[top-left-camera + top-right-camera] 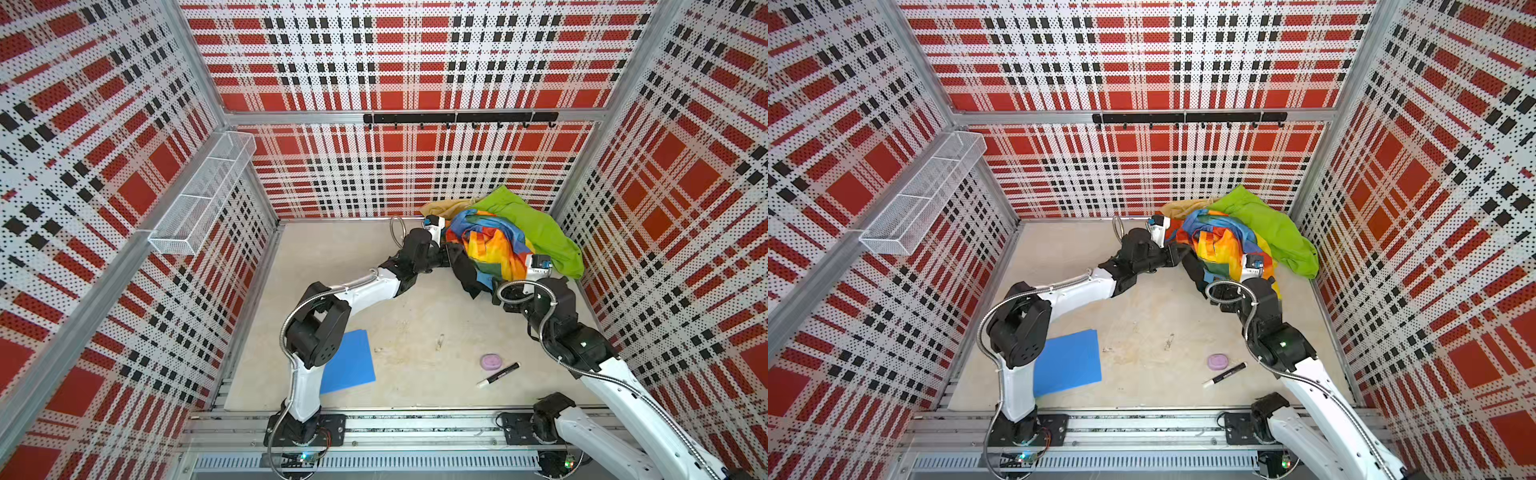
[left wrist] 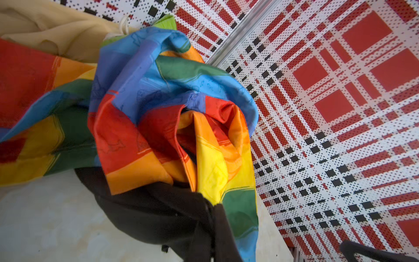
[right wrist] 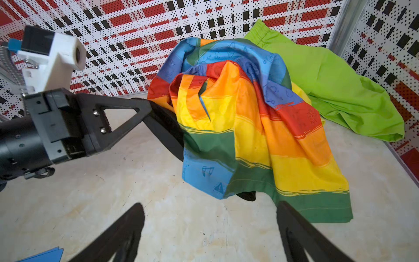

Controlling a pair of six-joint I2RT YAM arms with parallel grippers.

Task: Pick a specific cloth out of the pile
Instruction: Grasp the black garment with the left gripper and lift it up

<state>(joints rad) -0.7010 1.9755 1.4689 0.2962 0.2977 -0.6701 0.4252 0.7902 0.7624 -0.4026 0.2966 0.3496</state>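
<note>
Soft cloth up against hard plastic and metal.

Look at the black cloth (image 2: 158,213): dead matt, slightly fuzzy, no shine at all. Over it, the rainbow cloth (image 3: 260,136) is thin and smooth with a light sheen, creasing sharply. The lime green cloth (image 3: 340,97) looks duller, a plain weave with fine wrinkles, and the tan cloth (image 2: 56,29) is soft and dull. The left gripper (image 3: 146,108) is matt black plastic with two bright metal screw heads. The tabletop (image 1: 415,316) is pale, smooth and scuffed. The walls (image 1: 415,62) are perforated sheet in printed plaid, the basket (image 1: 203,195) is white wire mesh, and the blue sheet (image 1: 351,361) is flat and matt.
</note>
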